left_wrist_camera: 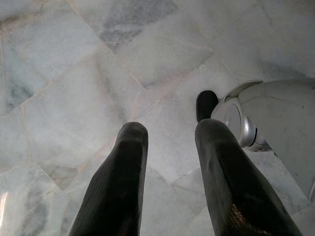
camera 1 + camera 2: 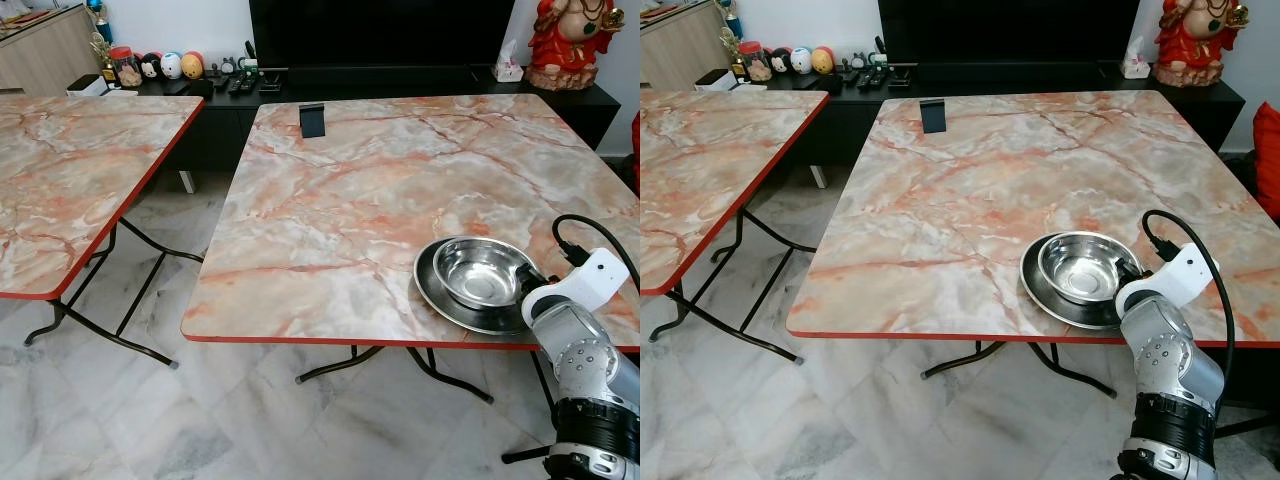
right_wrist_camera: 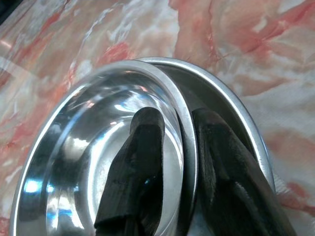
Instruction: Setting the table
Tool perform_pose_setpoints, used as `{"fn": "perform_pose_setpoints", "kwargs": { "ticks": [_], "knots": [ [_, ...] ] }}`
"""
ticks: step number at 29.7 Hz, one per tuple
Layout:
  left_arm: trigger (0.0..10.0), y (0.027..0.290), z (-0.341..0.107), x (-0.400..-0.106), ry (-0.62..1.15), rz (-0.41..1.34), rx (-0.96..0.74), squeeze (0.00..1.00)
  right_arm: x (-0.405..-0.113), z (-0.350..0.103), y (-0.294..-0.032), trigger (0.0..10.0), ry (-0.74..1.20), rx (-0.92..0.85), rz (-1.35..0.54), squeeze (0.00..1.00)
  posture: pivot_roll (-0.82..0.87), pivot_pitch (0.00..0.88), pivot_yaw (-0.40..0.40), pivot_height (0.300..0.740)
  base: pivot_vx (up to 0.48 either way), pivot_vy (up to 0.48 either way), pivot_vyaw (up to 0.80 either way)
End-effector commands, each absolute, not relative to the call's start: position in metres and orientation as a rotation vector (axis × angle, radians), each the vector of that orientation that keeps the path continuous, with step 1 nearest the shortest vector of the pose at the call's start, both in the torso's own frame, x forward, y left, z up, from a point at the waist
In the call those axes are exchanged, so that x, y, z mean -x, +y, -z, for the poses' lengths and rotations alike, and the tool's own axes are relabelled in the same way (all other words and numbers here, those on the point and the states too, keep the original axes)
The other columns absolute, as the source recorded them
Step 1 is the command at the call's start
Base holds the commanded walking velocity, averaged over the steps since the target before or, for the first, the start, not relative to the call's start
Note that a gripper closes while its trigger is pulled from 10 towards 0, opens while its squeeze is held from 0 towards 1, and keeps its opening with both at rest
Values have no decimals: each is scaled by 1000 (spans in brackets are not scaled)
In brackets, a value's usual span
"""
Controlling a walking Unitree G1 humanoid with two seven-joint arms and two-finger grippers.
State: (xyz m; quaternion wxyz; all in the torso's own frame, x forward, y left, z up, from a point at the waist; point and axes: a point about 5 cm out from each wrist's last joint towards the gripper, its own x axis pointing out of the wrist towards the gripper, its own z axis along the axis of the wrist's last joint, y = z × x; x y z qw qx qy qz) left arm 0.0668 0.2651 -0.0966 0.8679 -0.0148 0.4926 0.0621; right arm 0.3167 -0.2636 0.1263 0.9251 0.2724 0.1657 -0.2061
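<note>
A shiny steel bowl [image 2: 478,270] sits in a shallow steel plate [image 2: 436,293] at the near right corner of the marble-pattern table [image 2: 350,190]. My right gripper [image 3: 178,117] is at the bowl's right rim. One finger [image 3: 142,147] is inside the bowl, the other [image 3: 221,152] is outside it over the plate, and the jaws are open around the rim. The right arm [image 2: 1165,340] reaches up from below the table edge. My left gripper [image 1: 172,130] hangs open above the floor, holding nothing.
A second marble-pattern folding table [image 2: 70,170] stands to the left across a floor gap. A small black stand [image 2: 312,118] sits at the far edge of the main table. Behind are a dark console with toys [image 2: 170,65] and a red figurine [image 2: 570,40]. My foot [image 1: 275,118] is on the tiles.
</note>
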Motion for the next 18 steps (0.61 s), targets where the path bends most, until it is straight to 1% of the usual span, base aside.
{"fn": "perform_pose_setpoints", "kwargs": {
  "ticks": [1, 2, 3, 4, 5, 6, 7, 8, 9, 11, 18],
  "knots": [
    [10000, 271, 96, -61, 1055, -143, 18, 0, -321, -132, -262, 10000, 327, -528, 417, 643, -105, 0, 66, 740, 0, 0, 0],
    [10000, 271, 96, -61, 1055, -143, 18, 0, -321, -132, -262, 10000, 327, -527, 418, 643, -105, 0, 66, 740, 0, 0, 0],
    [10000, 271, 96, -61, 1055, -143, 18, 0, -321, -132, -263, 10000, 326, -513, 420, 800, -105, 0, 65, 740, 0, 0, 0],
    [10000, 271, 96, -61, 1055, -143, 18, 0, -320, -134, -264, 10000, 319, -461, 428, 1000, -105, 0, 65, 740, 0, 0, 0],
    [10000, 272, 96, -61, 1055, -143, 18, 0, -320, -136, -266, 10000, 309, -407, 436, 1000, -105, 0, 65, 740, 0, 0, 0],
    [10000, 272, 96, -61, 1055, -143, 18, 0, -320, -136, -266, 10000, 309, -407, 436, 1000, -105, 0, 65, 740, 0, 0, 0],
    [10000, 272, 96, -61, 1056, -143, 18, 0, -321, -136, -266, 10000, 300, -416, 441, 686, -107, 0, 67, 740, 0, 0, 0],
    [10000, 272, 96, -61, 1056, -143, 18, 0, -321, -136, -266, 10000, 300, -419, 442, 686, -107, 0, 67, 740, 0, 0, 0],
    [10000, 272, 96, -61, 1056, -142, 18, 0, -321, -137, -267, 10000, 300, -413, 443, 0, -106, 0, 67, 740, 0, 0, 0],
    [10000, 271, 96, -61, 1056, -142, 19, 0, -320, -138, -270, 10000, 296, -375, 463, 0, -104, 0, 65, 740, 0, 0, 0],
    [10000, 271, 96, -61, 1056, -142, 19, 0, -321, -141, -270, 10000, 280, -335, 457, 0, -104, 0, 65, 740, 0, 0, 0]
  ]
}}
